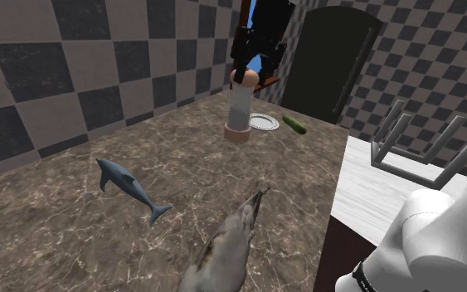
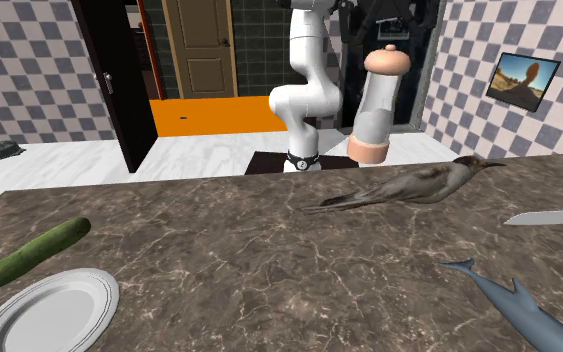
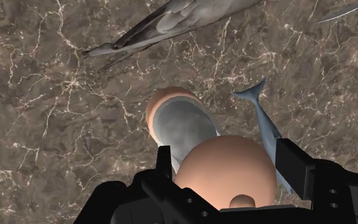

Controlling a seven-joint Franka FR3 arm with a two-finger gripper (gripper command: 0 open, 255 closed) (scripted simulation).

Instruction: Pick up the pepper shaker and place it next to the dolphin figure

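Observation:
A tall pepper shaker (image 1: 240, 106) with a clear grey body and tan cap and base hangs upright above the marble counter (image 1: 74, 232). My gripper (image 1: 252, 68) is shut on its rounded top. In the second exterior view the shaker (image 2: 379, 110) hangs under the gripper (image 2: 389, 42), above the counter. In the wrist view the black fingers (image 3: 165, 164) clasp the tan cap of the shaker (image 3: 225, 172) inside the gripper (image 3: 228, 167). The blue-grey dolphin figure (image 1: 128, 187) (image 2: 514, 305) (image 3: 268, 130) lies on the counter, apart from the shaker.
A grey bird figure (image 1: 227, 240) (image 2: 409, 185) (image 3: 171, 22) lies on the counter. A white plate (image 1: 264, 122) (image 2: 49, 315) and a cucumber (image 1: 295, 124) (image 2: 34, 250) lie together. A knife (image 2: 549, 216) rests near the bird. A grey metal frame stands on the white floor.

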